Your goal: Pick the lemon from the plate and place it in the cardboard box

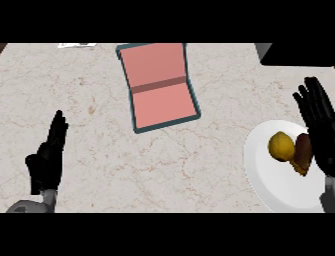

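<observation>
the counter top [89, 150] is of pale marble with thin brown veins. at the right side, near the lower edge, stands a white plate [273, 185]. on the plate lies the lemon [281, 145], yellow and a little oval, in the upper part of the plate. just beside the lemon, on its right, there is a brown thing [303, 150] with an orange-yellow end below; it touches the lemon or nearly so, and i cannot tell what it is, because the hand covers part of it.

the right hand [325, 130] is over the right edge of the plate, with its fingers straight and pointing away from the robot, toward the far side of the counter. it is spread open and has hold of nothing. it stands just beside the brown thing, and the lemon is near to it but apart from the fingers.

the left hand [48, 155] shows at the left side, low in the view, with the fingers straight and pointing up, seen from the edge. it holds nothing and rests well apart from all things.

the cardboard box [159, 85] lies in the middle of the far part of the counter, a little tilted. it has a dark teal rim and a pink inside, with a darker band across the middle. it is well apart from the plate. at the far right corner stands a black block [303, 52], and a small white object [78, 45] lies at the far edge left of the box.
</observation>
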`<state>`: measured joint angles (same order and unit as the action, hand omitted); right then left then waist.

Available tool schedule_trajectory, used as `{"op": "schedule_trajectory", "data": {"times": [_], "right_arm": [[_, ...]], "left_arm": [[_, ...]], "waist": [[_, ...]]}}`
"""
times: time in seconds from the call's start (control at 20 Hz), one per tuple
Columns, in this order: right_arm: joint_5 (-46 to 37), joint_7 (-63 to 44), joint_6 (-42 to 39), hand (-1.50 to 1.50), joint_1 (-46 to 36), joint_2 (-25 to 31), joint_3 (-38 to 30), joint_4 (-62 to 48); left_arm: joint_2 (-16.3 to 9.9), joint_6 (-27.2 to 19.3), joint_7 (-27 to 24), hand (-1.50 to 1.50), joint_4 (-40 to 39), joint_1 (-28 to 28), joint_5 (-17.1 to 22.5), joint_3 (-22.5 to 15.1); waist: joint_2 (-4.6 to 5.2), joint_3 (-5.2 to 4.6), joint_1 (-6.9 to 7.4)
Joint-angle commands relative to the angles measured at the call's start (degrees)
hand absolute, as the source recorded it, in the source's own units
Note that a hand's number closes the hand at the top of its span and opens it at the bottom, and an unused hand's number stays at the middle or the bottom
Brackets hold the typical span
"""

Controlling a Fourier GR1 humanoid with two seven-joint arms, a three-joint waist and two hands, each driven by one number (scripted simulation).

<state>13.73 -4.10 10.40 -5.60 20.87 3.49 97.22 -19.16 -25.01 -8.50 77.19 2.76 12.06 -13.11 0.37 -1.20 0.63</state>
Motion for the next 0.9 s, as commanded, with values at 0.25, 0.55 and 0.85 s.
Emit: {"op": "schedule_trajectory", "data": {"times": [0.25, 0.55, 0.85], "right_arm": [[0.97, 5.25, 11.72, -1.50, -12.71, 0.26, -18.05, -10.96], [-12.59, 1.27, 33.41, -1.50, -6.56, -6.39, -16.59, -19.12], [-17.55, -4.05, 21.96, -1.50, -2.21, 3.78, -11.20, -18.57]], "left_arm": [[-9.51, 5.09, 5.47, 0.00, 2.43, 2.06, -3.44, 0.04], [-7.36, 6.58, 5.97, 0.00, 2.04, 1.40, -2.81, -1.62], [-8.21, 6.42, 10.55, 0.00, 8.58, -1.76, -5.16, -1.44]], "waist": [[-0.12, 1.43, 0.54], [-0.11, 1.27, 0.06], [-0.49, 1.17, -0.61]]}}
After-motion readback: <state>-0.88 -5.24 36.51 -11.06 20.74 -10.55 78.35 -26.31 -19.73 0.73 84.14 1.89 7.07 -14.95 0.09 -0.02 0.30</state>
